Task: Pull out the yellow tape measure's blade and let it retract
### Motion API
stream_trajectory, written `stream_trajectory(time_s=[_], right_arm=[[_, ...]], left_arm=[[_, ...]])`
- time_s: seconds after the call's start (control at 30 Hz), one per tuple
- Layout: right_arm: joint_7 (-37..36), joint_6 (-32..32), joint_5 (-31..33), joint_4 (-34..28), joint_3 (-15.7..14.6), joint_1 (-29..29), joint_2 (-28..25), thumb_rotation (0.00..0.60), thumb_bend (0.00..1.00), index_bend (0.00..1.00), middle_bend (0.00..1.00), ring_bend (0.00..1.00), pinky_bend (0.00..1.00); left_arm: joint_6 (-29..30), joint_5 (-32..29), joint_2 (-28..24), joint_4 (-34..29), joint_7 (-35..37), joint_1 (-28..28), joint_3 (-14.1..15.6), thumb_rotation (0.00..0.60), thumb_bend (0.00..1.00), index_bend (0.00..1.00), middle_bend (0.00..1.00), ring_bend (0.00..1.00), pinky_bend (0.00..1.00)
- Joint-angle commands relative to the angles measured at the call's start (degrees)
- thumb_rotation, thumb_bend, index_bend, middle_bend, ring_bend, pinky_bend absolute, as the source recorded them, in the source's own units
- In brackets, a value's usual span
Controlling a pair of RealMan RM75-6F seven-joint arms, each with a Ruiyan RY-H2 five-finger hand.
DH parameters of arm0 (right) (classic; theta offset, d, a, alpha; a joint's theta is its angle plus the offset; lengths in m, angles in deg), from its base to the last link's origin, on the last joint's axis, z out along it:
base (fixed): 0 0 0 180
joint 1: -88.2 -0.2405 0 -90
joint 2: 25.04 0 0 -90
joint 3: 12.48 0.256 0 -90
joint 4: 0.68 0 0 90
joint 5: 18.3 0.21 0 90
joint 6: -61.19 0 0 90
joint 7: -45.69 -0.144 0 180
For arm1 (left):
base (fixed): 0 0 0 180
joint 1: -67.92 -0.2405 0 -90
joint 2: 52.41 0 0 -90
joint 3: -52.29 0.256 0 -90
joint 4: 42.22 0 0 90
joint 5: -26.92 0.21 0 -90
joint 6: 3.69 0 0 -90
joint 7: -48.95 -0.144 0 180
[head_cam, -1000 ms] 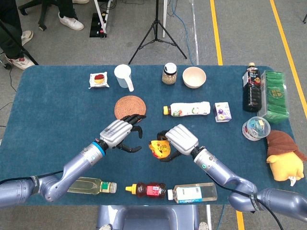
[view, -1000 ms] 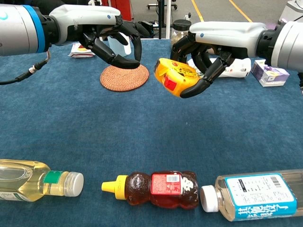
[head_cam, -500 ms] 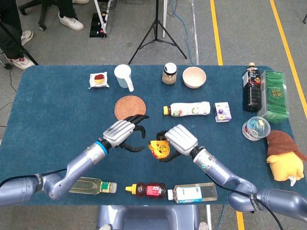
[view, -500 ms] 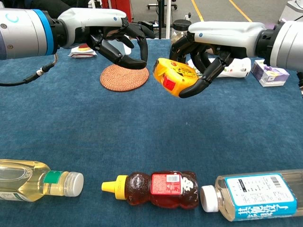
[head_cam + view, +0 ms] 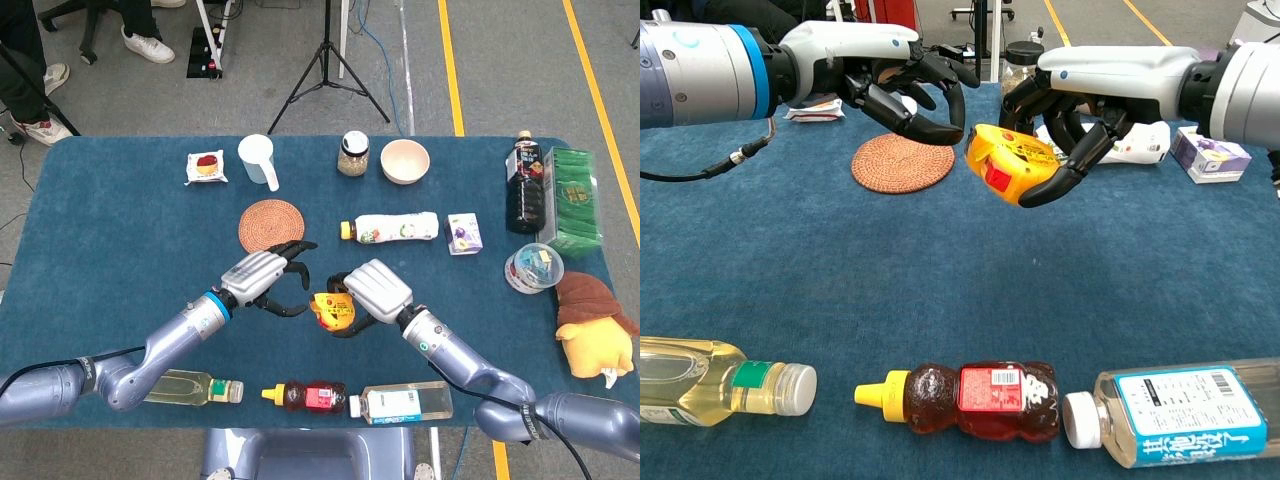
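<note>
My right hand point(image 5: 375, 292) point(image 5: 1080, 110) holds the yellow tape measure point(image 5: 332, 311) point(image 5: 1011, 163) above the blue table, fingers wrapped around its case. The case has a red patch facing the chest view. No blade shows pulled out. My left hand point(image 5: 262, 277) point(image 5: 902, 88) hovers just to the left of the case with its fingers apart and curved, holding nothing; its fingertips point(image 5: 952, 125) sit a short gap from the case's left edge.
A woven coaster point(image 5: 271, 224) lies behind the left hand. An oil bottle point(image 5: 715, 386), a bear-shaped honey bottle point(image 5: 975, 400) and a clear bottle point(image 5: 1180, 412) line the front edge. A white lying bottle point(image 5: 392, 229), a bowl point(image 5: 404, 160), jar point(image 5: 353, 153) and cup point(image 5: 258, 160) stand further back.
My left hand has moved right, closing the gap to the tape measure. The right hand and the tape measure have stayed nearly still.
</note>
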Motion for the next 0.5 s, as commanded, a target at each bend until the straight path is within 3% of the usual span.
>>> stream_trajectory(time_s=[0.03, 0.5], right_arm=[[0.1, 0.1, 0.2, -0.1, 0.0, -0.1, 0.0, 0.385, 0.17, 0.67, 0.7, 0.63, 0.59], [0.3, 0.4, 1.0, 0.1, 0.2, -0.4, 0.3, 0.388, 0.17, 0.67, 0.7, 0.63, 0.59]], left_arm=[[-0.8, -0.1, 0.1, 0.1, 1.5, 0.1, -0.2, 0.416, 0.27, 0.43, 0.07, 0.0, 0.09], [-1.8, 0.8, 0.9, 1.7, 4.3, 0.7, -0.2, 0.417, 0.27, 0.43, 0.07, 0.0, 0.09]])
